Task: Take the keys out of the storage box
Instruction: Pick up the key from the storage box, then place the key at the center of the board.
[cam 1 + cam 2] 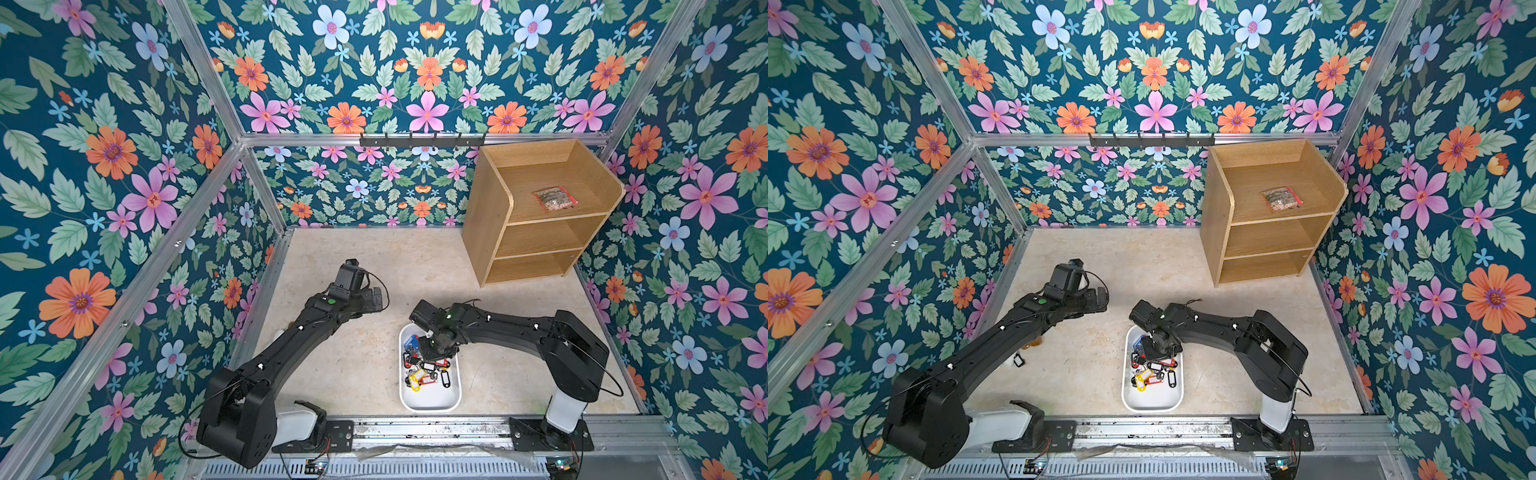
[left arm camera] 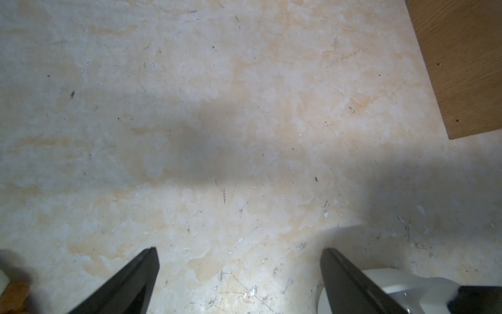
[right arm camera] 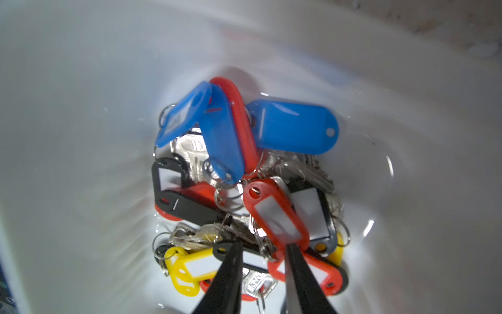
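Down in the box (image 3: 81, 108), the right claw (image 3: 263, 244) straddles a black tag (image 3: 252, 258) among the keys (image 3: 190, 157), jaws half closed; grip unclear. Pinch firmly, then lift straight.

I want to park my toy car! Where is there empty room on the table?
Bare table lies between the storage box and the wooden shelf, and between the box and the left arm. The box's near end is empty too. It is crowded at its far end, where the keys pile up under the right gripper.
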